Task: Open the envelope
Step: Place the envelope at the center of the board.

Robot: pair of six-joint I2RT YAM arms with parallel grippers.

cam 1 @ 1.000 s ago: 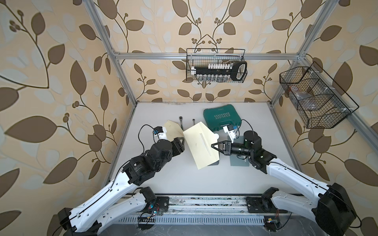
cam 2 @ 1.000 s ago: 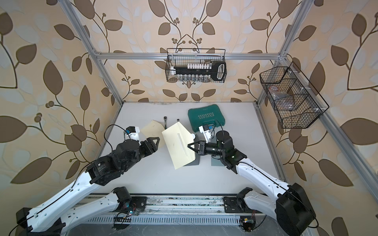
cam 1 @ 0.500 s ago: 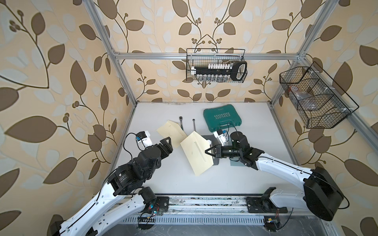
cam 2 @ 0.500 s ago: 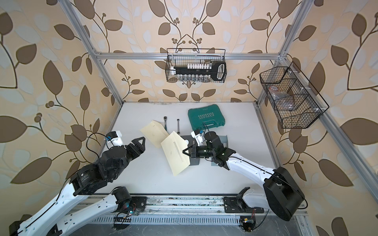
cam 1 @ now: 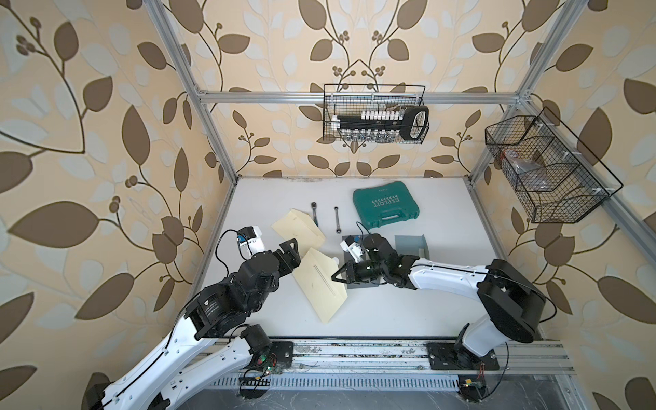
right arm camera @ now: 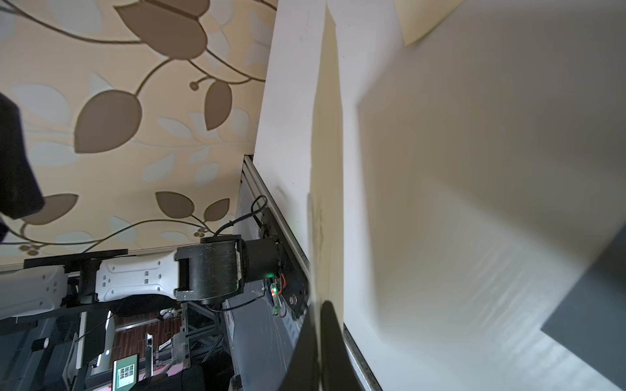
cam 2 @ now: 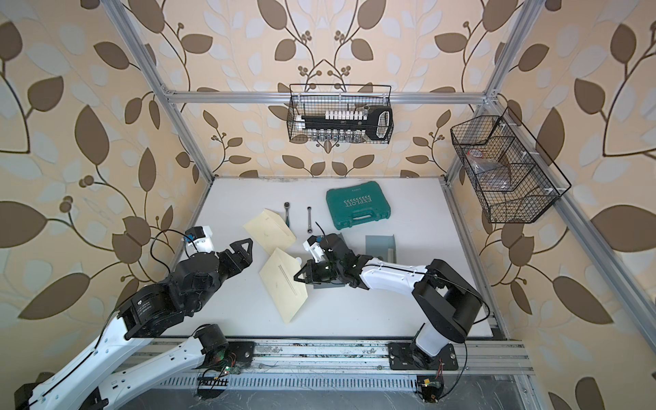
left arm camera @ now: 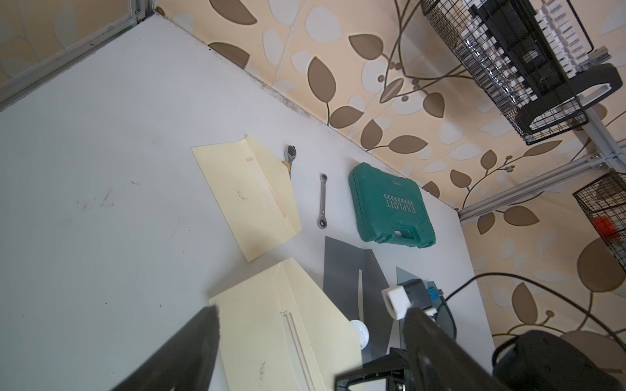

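The white table (cam 1: 408,301) fills the lower middle of both top views. Two black wire baskets hang above it: one on the back wall (cam 1: 376,113) at upper centre, holding a black tool rack, and one (cam 1: 543,170) at the right edge.

The long cream paper envelope (cam 1: 321,285) sits slanted at lower centre. Whether it rests on the table cannot be told. A second cream envelope (cam 1: 298,229) lies flat just above and left of it, apart from it. A green plastic tool case (cam 1: 385,207) lies shut at upper centre right. A grey folded sheet (cam 1: 410,243) lies below the case.

The left hand (cam 2: 248,252) is released, its fingers spread wide just left of the long envelope's upper edge and not touching it. The right hand (cam 1: 336,277) is clenched on that envelope's right edge. In the right wrist view the paper runs edge-on between its fingers.

Two small metal wrenches (cam 1: 314,209) (cam 1: 337,220) lie between the second envelope and the case.
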